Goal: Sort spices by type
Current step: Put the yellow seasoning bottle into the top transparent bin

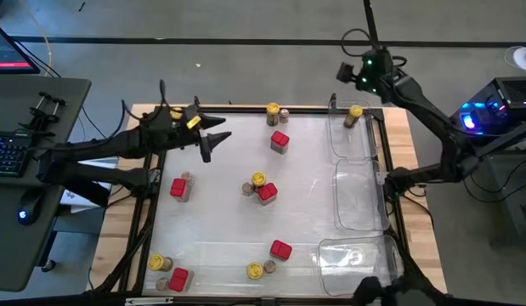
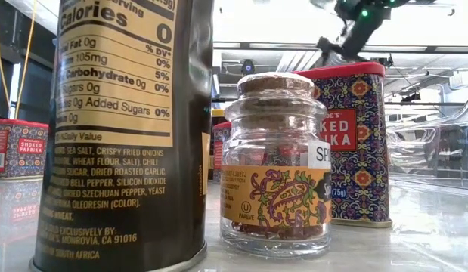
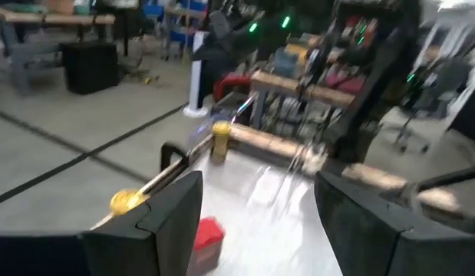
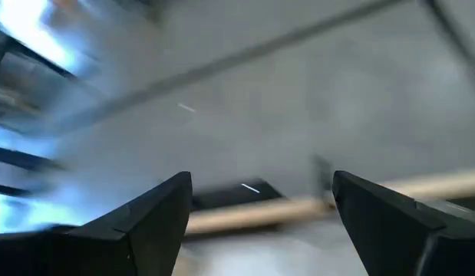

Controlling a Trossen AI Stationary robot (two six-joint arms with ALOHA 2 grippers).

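Three clear trays (image 1: pixel 356 183) line the counter (image 1: pixel 220 212) edge far beyond my left gripper (image 1: pixel 213 136); only the one under my right gripper (image 1: pixel 343 75) holds anything, a single yellow-lidded jar (image 1: pixel 354 115). The other spices lie scattered loose: a red tin (image 1: pixel 279 141) just ahead of my left gripper, a yellow-lidded jar with a brown-topped jar (image 1: pixel 285 112) at the far rim, another red tin (image 1: pixel 179 189) nearby. Both grippers hang spread and empty, the left near its corner of the counter, the right raised over the opposite far corner. Bare surface lies between the clusters. A raised dark frame (image 1: pixel 246 108) borders the counter.
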